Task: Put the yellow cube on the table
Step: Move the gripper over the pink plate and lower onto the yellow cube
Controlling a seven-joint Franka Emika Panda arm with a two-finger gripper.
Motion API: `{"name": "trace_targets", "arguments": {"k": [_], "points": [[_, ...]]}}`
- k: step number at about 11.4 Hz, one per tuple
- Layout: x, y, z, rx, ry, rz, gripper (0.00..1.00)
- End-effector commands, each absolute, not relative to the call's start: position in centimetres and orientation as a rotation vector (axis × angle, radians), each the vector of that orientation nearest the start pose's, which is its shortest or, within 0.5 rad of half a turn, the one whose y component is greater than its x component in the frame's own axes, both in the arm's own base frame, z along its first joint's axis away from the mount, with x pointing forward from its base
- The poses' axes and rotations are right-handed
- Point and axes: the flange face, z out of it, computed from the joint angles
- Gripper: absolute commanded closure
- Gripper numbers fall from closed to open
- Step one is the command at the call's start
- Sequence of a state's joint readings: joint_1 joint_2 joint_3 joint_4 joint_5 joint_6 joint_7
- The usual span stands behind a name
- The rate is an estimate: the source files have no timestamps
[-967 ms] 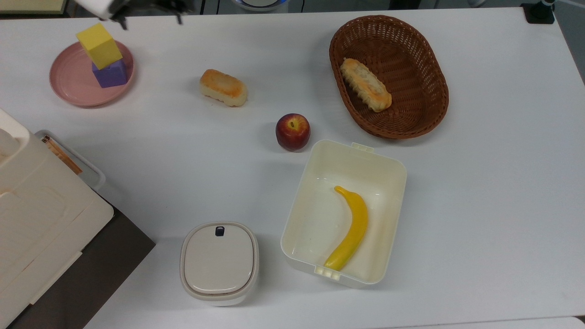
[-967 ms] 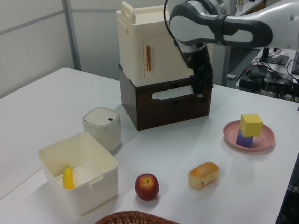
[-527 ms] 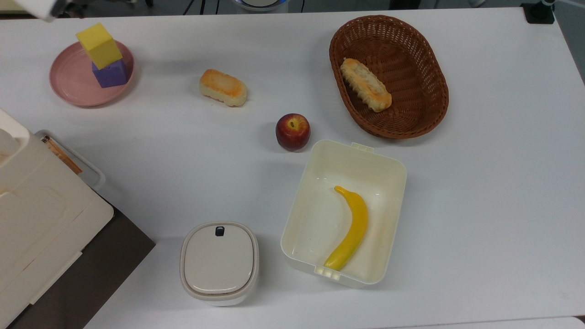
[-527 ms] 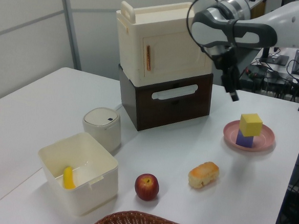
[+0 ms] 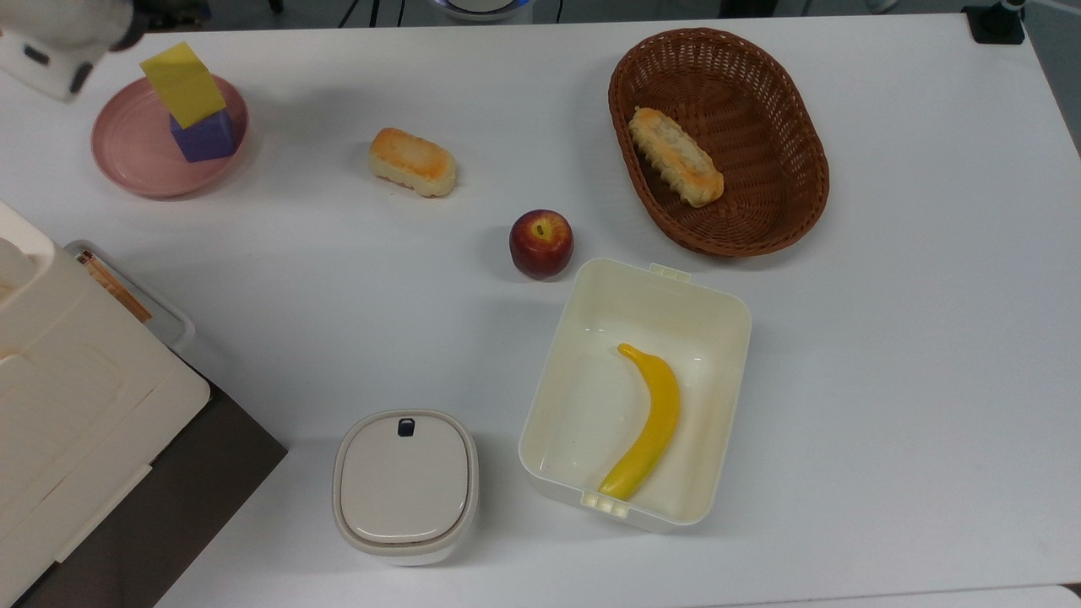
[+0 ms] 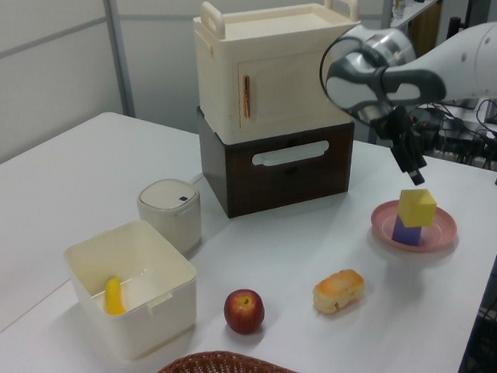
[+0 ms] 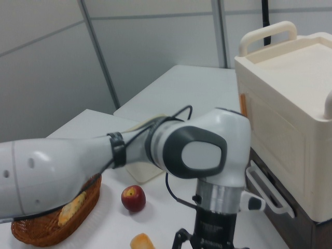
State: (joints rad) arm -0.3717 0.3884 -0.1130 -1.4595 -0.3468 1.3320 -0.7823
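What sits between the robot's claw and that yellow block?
Nothing visible does. In the left view the gripper hangs just above the yellow cube, which sits on the purple cube on the pink plate.

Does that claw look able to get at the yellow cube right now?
Probably yes. The claw hangs just above the yellow cube, which sits on the purple cube with nothing over it.

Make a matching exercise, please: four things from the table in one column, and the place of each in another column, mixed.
Things:
1. yellow cube
2. banana
3. apple
4. purple cube

Places:
A. in the open white box
B. on the pink plate
C. on top of the purple cube
D. directly on the table

Pairs: 1-C, 2-A, 3-D, 4-B
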Motion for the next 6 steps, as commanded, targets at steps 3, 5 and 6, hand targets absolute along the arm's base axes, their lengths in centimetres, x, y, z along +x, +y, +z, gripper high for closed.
{"name": "trace_targets", "arguments": {"k": [3,5,6], "points": [[53.5,-31.2,39.8,-2.912,-0.539,1.178,0.00],[53.8,-31.1,39.0,-2.907,-0.558,1.207,0.00],[53.9,-30.9,38.6,-2.904,-0.566,1.211,0.00]]}}
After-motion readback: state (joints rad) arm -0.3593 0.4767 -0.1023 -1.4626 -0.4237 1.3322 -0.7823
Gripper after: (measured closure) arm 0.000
